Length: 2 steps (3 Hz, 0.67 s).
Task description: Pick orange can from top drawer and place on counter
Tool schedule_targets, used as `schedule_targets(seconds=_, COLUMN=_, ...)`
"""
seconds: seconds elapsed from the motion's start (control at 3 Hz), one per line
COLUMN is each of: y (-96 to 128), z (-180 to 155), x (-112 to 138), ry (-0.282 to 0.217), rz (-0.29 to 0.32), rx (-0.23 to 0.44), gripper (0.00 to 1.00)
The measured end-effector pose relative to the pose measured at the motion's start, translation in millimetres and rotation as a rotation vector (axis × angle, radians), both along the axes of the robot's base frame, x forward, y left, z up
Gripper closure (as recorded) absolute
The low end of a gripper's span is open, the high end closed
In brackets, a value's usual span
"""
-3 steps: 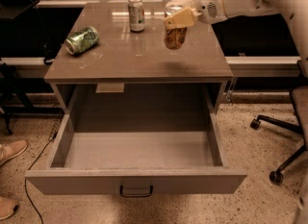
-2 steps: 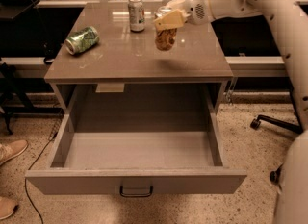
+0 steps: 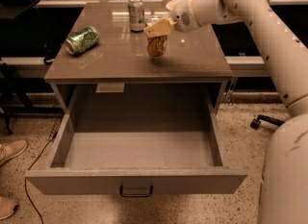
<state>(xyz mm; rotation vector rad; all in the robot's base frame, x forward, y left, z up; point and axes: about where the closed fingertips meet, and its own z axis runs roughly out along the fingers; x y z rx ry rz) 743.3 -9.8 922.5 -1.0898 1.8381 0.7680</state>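
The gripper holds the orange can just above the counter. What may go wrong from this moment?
1. The orange can seems slightly tilted in the gripper, which is shut on its top over the middle of the counter. Released like this, it may tip over and roll.
2. The silvery can stands close behind the gripper and may get knocked as the arm pulls away.
3. The top drawer is open below the front edge, so a rolling can may fall back in.

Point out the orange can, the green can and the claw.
orange can (image 3: pixel 156 48), camera view: middle of its label.
green can (image 3: pixel 83 40), camera view: middle of its side, lying tipped over.
claw (image 3: pixel 158 31), camera view: between its fingertips, gripping the orange can's top.
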Motion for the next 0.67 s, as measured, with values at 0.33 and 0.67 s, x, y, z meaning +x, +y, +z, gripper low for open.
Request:
schedule_targets(seconds=0.33, y=4.1, z=-16.0, x=4.7, ry=0.027, rz=-0.019, rx=-0.017, gripper=0.81)
schedule_targets(seconds=0.67, y=5.1, z=-25.5, x=6.2, ry=0.042, rz=-0.029, rx=-0.026, gripper=0.58)
